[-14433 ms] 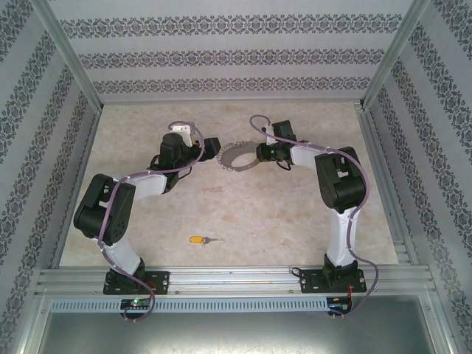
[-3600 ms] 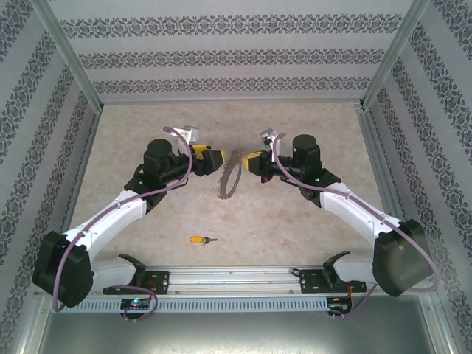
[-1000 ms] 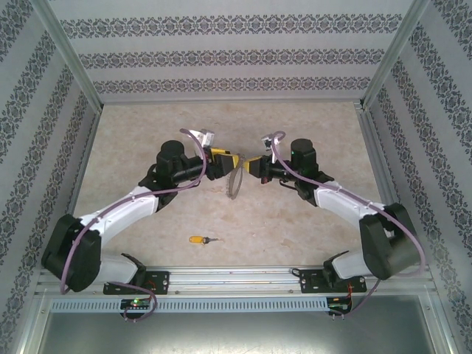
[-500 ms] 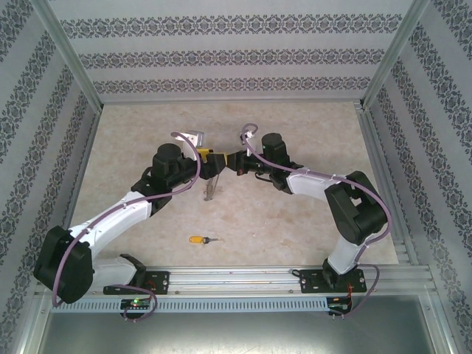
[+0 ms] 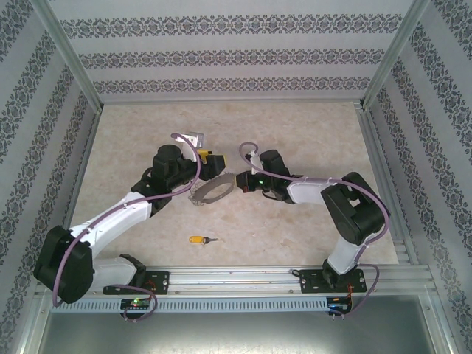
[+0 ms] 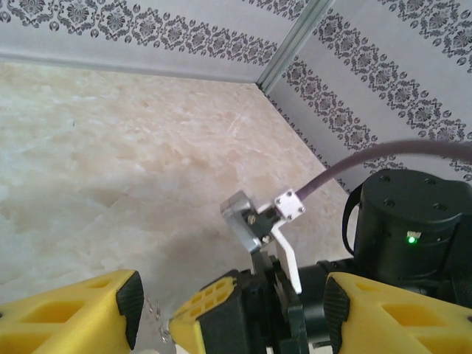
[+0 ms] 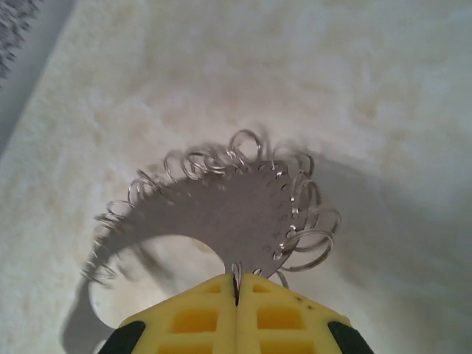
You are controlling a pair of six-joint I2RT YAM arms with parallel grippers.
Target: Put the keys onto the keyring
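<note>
The keyring (image 5: 216, 194) is a flat grey hoop fringed with small wire rings, hanging tilted just above mid-table. My right gripper (image 5: 237, 181) is shut on its right rim. In the right wrist view the yellow fingers (image 7: 287, 313) are pressed together on the keyring's (image 7: 228, 214) near edge. My left gripper (image 5: 213, 164) stands open just behind and left of the hoop, holding nothing. In the left wrist view its fingers (image 6: 81, 313) are spread, with the right gripper's head between and beyond them. The keys, one small orange-headed key, lie on the table nearer the arms.
The marble-patterned table (image 5: 295, 133) is walled by patterned panels at the back and both sides. A metal rail (image 5: 236, 276) with both arm bases runs along the near edge. Cables loop over both wrists.
The right gripper drew back toward the near side and turned the keyring from edge-on to a slant. The left gripper has partly closed and is now nearly still.
</note>
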